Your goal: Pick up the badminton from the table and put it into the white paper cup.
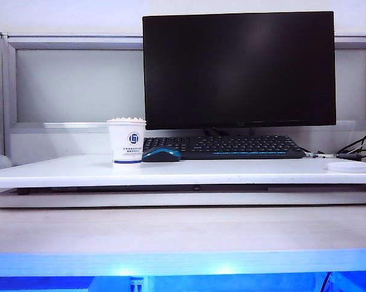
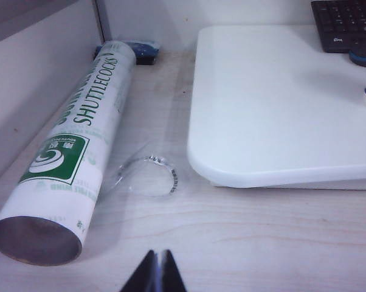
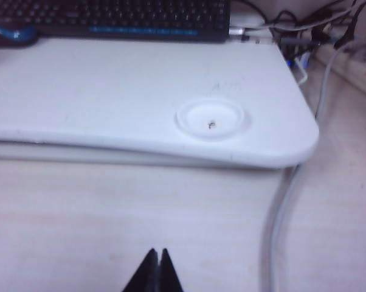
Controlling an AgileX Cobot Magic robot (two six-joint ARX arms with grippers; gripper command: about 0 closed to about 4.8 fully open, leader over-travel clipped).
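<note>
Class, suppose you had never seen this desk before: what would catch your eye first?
The big dark monitor at the back, above a black keyboard. Next the white paper cup left of it on the table, feather tips of the badminton showing at its rim. Both shut grippers, left and right, hover over the lower wooden desk.

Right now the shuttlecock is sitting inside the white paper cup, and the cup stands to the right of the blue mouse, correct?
Not quite. The exterior view shows the white paper cup standing to the left of the blue mouse, not the right. The rest holds: the shuttlecock sits inside the cup, its feather tips showing above the rim.
</note>
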